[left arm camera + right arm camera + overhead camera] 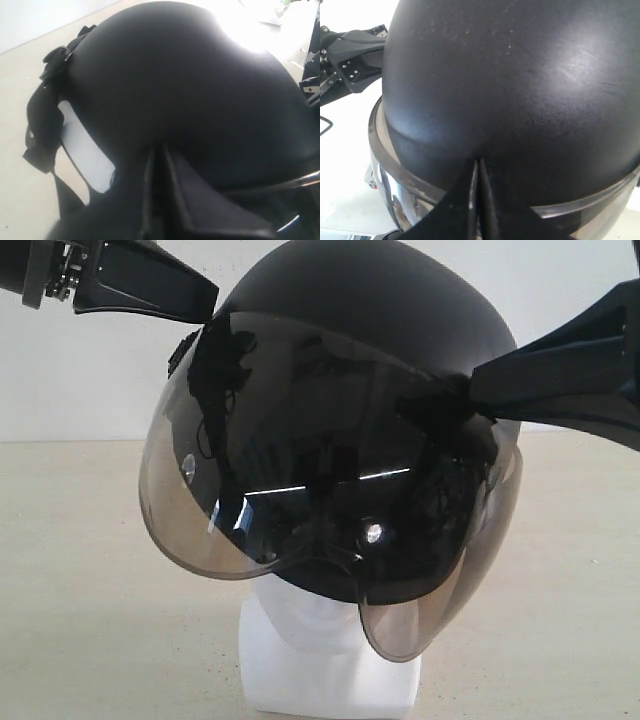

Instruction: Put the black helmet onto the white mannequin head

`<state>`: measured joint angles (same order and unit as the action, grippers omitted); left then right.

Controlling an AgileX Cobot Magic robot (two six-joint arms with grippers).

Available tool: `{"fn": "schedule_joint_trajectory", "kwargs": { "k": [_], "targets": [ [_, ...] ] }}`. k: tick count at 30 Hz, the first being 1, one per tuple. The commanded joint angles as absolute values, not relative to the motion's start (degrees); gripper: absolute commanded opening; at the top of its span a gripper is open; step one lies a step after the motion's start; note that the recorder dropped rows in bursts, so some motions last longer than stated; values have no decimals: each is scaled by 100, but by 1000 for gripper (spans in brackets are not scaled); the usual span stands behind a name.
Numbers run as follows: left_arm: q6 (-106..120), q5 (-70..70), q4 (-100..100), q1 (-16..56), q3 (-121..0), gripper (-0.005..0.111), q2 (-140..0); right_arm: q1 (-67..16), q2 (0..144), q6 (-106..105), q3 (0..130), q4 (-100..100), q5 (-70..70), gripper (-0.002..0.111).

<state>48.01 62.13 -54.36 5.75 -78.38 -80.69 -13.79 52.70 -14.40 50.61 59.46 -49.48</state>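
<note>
One black helmet (370, 300); one white mannequin head (320, 665)

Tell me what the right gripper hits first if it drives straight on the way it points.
The black helmet. The right gripper, jaws shut, aims at the helmet's shell low on its side and seems to be touching it.

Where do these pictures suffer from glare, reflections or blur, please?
Exterior view: the visor of the black helmet shows dark reflections and a bright streak. Left wrist view: burnt-out glare behind the helmet, and the near left fingers are blurred. Right wrist view: a soft sheen on the helmet, and the background is overexposed.
</note>
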Motion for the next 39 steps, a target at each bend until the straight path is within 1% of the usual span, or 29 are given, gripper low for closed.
{"fn": "schedule_joint_trajectory", "kwargs": {
  "k": [1,4,8,13,18,20,22,24,29,33,39],
  "targets": [
    [4757,6558,-4814,609,-7732,4,-8243,-1401,5262,-1431,5110,6115,-5038,0],
    [4757,6547,-4817,609,-7732,4,-8243,-1401,5240,-1431,5209,6126,-4945,0],
    [4757,6536,-4817,609,-7732,4,-8243,-1363,5055,-1283,5381,5963,-4391,0],
    [4757,6512,-4817,609,-7732,4,-8243,-1363,5041,69,5765,4129,-4307,0],
    [4757,6480,-4817,609,-7732,4,-8252,-1363,5112,1818,5855,2176,-4199,0],
    [4757,6480,-4817,609,-7732,4,-8252,-1363,5261,2536,5855,1466,-4487,0],
    [4757,6465,-4817,609,-7732,4,-8265,-1363,5446,2894,5855,1181,-4829,0],
    [4757,6465,-4808,609,-7732,4,-8287,-1363,5642,2958,5772,1347,-4858,0],
    [4736,6465,-4808,609,-7732,4,-8310,-1375,5958,2473,5285,2289,-4317,0],
    [4736,6454,-4687,609,-7732,4,-8311,-1375,6062,2284,5042,2615,-4045,0],
    [4711,6440,-4639,609,-7732,4,-8368,-1375,6062,919,5039,4281,-3874,0]
  ]
}}
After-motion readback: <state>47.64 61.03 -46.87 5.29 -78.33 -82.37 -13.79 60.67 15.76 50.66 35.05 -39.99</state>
